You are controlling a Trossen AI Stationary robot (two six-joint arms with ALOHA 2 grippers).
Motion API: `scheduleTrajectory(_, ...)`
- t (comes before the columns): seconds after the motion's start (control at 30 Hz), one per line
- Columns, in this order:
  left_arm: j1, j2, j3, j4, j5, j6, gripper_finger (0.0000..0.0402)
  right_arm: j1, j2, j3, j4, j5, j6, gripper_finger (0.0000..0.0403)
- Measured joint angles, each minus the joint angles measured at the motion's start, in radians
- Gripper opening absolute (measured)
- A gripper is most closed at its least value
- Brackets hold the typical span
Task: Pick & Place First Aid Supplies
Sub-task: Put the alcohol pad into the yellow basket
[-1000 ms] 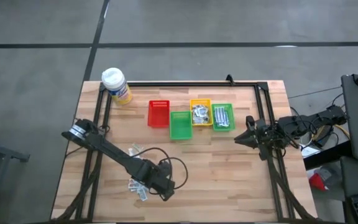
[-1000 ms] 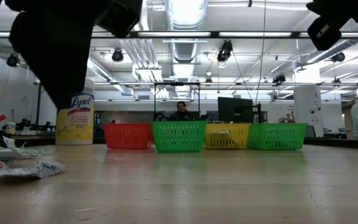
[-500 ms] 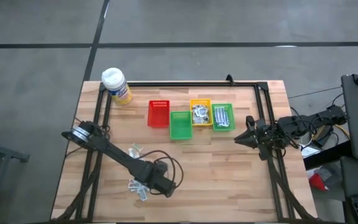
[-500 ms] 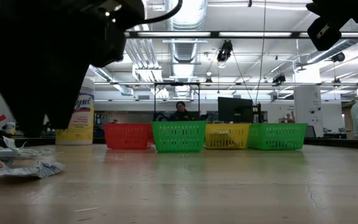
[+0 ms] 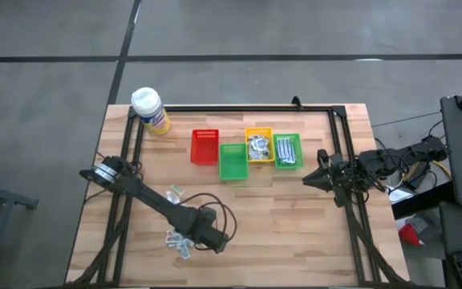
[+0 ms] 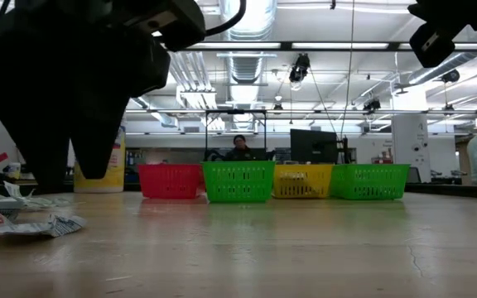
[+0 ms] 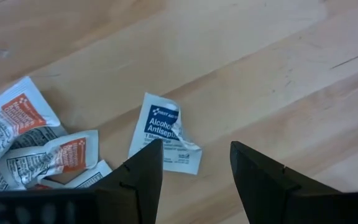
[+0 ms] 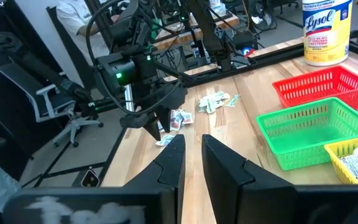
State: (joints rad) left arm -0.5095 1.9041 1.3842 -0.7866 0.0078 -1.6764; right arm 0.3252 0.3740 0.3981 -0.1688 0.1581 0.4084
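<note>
The alcohol antiseptic packet (image 7: 164, 134) lies flat on the tabletop (image 5: 295, 225), just ahead of my left pincer (image 7: 194, 163), whose fingers are spread and grasp nothing. I have drifted nearer the loose pile over the last second; pickup looks next. My right pincer (image 5: 307, 180) waits beside the bins, nearly clenched, empty.

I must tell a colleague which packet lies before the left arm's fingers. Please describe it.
On the wooden table, near its front left, lies a small heap of packets. The alcohol antiseptic packet lies just beside it, alone; its label is blue, while its neighbours carry orange.
</note>
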Motion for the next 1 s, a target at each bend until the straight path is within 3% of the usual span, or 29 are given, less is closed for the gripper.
scheduleTrajectory(0.3, 0.008, 0.006, 0.0, 0.02, 0.002, -0.01, 0.0181, 0.0, 0.0, 0.0, 0.0, 0.0, 0.0, 0.0052)
scheduleTrajectory(0.77, 0.017, 0.091, 0.002, 0.061, 0.087, -0.024, 0.0179, 0.0, 0.0, 0.0, -0.007, 0.0, 0.002, 0.0052)
scheduleTrajectory(1.0, 0.021, 0.091, 0.002, 0.072, 0.079, 0.004, 0.0124, 0.0, 0.0, 0.0, -0.007, 0.0, 0.002, 0.0052)
